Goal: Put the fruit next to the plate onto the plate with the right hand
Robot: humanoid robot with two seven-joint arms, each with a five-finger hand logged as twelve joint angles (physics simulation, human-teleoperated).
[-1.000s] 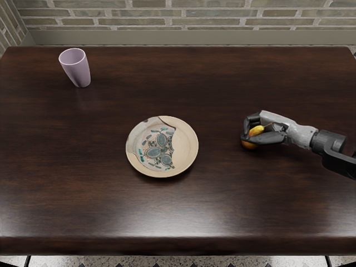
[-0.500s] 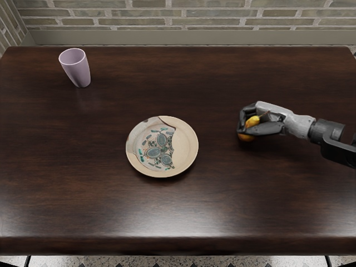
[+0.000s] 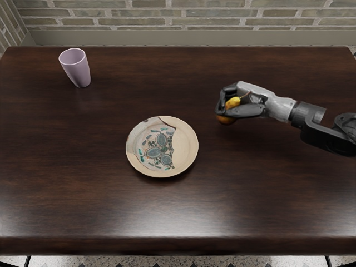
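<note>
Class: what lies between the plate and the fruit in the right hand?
Nothing: bare table separates plate and fruit, shown in the head view.

No text, label, brand, number or sign can be read anywhere in the view. On the plate (image 3: 187, 146) only a painted pattern of blue-green ovals and small dashes is seen, and no letters can be made out in it. The lilac cup (image 3: 75, 67) and the dark worktop (image 3: 250, 194) are shown with plain surfaces.
</note>
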